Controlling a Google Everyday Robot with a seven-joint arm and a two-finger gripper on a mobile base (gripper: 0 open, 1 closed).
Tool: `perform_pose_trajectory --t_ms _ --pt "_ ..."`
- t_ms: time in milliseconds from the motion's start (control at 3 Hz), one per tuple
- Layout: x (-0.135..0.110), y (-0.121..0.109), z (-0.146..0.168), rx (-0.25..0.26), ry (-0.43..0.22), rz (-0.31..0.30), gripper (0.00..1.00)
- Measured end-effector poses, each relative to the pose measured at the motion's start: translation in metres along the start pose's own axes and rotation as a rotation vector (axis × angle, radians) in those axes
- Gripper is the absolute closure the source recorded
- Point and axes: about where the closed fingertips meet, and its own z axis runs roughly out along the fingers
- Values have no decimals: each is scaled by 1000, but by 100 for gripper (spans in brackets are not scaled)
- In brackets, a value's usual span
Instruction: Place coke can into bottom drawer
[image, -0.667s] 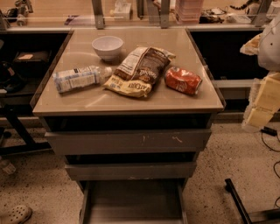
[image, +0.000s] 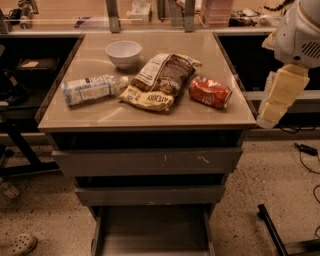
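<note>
The dented red coke can (image: 210, 92) is lying sideways on the bench (image: 100, 117). The bottom drawer (image: 152, 235) is sitting open, and my pincer (image: 272, 107) is hovering off the bench's right edge.

Cream-yellow two-finger gripper (image: 272, 107), beside the right edge of the glossy tan tabletop (image: 210, 114), under a white arm housing (image: 300, 30). Just to its left: dented red-orange metal coke can (image: 210, 92), white markings. Beyond: crinkled brown-and-yellow snack bag (image: 160, 82), white label panel. Farther: clear plastic water bottle (image: 90, 89), white-and-blue label; plain white round bowl (image: 123, 52). Below-left of the gripper: shallow grey metal bottom drawer (image: 152, 235), uniform grey floor; two wider grey drawer fronts (image: 147, 161), pale scratches.
</note>
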Motion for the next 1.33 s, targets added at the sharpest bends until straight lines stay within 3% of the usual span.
perform_pose_trajectory --t_ms 333,667,1333 --pt "-14 -29 22 5 10 12 0" --pt "-31 -63 79 -38 28 50 0" --pt "-37 -72 91 -68 -9 68 0"
